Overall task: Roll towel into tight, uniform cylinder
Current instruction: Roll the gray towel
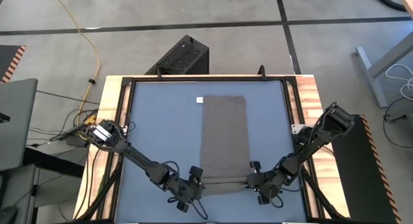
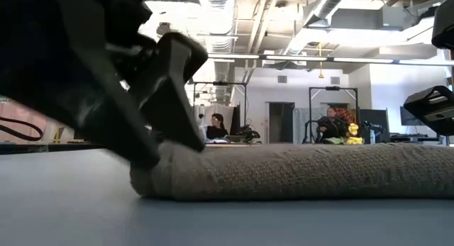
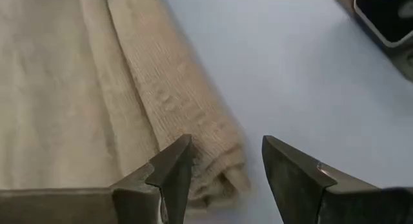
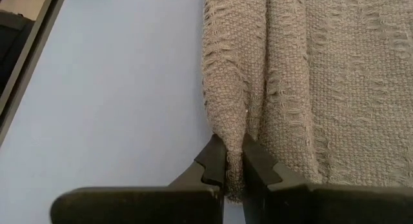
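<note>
Towel (image 1: 224, 137) lies lengthwise mid-desk (image 1: 161, 121), near end turned into a first low roll. Left gripper (image 3: 222, 162): fingers released, straddling the roll's corner. Right gripper (image 4: 233, 161): clenched on the roll's other end. Rolling barely begun; next, likely both ends advance evenly, kept taut.

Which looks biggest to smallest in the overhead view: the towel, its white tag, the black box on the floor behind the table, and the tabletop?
1. Tabletop
2. Towel
3. Black box, though it sits lower on the floor, so it may look smaller than it is
4. White tag
</note>
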Motion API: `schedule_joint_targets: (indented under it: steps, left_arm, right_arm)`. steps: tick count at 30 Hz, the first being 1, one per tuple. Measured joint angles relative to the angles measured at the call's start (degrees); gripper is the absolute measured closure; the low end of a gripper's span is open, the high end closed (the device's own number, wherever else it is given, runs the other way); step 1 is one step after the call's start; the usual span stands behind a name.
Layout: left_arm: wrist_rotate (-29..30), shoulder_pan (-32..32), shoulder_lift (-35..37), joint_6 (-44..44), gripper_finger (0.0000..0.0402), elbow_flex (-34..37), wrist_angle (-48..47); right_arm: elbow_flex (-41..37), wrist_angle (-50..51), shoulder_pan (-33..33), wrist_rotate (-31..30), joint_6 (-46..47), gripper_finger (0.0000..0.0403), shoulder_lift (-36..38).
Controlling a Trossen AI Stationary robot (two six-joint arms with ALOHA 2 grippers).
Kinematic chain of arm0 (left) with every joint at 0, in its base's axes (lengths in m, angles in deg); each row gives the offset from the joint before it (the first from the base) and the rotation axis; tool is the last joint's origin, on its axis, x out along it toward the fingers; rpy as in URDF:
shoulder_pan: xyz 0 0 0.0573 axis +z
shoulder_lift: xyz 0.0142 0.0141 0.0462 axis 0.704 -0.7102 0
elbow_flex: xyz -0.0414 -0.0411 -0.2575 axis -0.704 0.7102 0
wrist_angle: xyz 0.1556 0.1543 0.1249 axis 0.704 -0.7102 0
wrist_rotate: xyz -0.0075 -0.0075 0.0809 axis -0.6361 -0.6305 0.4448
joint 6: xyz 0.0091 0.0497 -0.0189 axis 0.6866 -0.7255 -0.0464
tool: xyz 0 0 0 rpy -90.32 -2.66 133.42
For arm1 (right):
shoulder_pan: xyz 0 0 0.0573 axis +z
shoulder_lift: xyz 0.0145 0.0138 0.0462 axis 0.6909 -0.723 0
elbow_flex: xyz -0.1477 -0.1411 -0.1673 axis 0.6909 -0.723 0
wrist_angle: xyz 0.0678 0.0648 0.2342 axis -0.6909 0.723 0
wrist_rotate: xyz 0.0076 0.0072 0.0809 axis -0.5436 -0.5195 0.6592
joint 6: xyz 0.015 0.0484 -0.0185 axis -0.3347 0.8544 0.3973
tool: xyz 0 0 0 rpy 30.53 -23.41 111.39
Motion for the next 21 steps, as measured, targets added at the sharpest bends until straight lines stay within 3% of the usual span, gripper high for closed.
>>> schedule_joint_targets:
  steps: [9, 21]
  left_arm:
    - [-1.3, -0.17, -3.19, 1.66, 0.0228, -0.11, 0.31]
    - [-0.72, 0.35, -5.45, 2.94, 0.0228, -0.37, -1.4]
  right_arm:
    - [0.0, -0.14, -0.33, 0.6, 0.78, 0.0361, 0.02]
    - [0.0, -0.21, -0.68, 1.78, 9.94, 0.0361, 0.04]
